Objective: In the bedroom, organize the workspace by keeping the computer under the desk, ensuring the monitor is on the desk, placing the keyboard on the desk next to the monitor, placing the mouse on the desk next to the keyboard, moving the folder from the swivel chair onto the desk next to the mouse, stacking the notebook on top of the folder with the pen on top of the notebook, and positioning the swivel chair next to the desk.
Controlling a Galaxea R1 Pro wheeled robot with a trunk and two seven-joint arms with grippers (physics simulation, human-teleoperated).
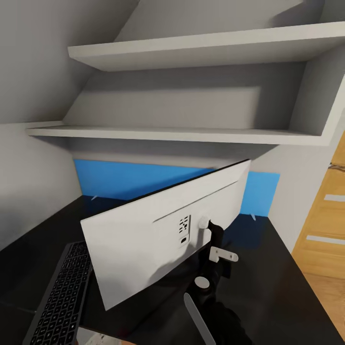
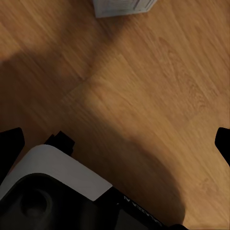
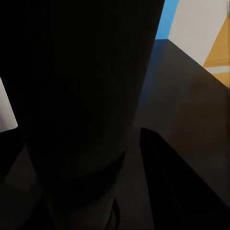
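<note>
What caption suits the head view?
Monitor, white back toward the camera, tilted on the black desk beside the keyboard.

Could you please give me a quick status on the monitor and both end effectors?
Right end effector at monitor stand, grip unclear. Left end effector open over floor. Monitor tilted above desk, back facing us; keyboard close alongside.

Grey walls (image 1: 33,72), sloped ceiling section above. Two white wall shelves (image 1: 191,48), one over the other. Wooden door (image 1: 326,215) at right. Light wood floor (image 2: 143,96), shadowed.
</note>
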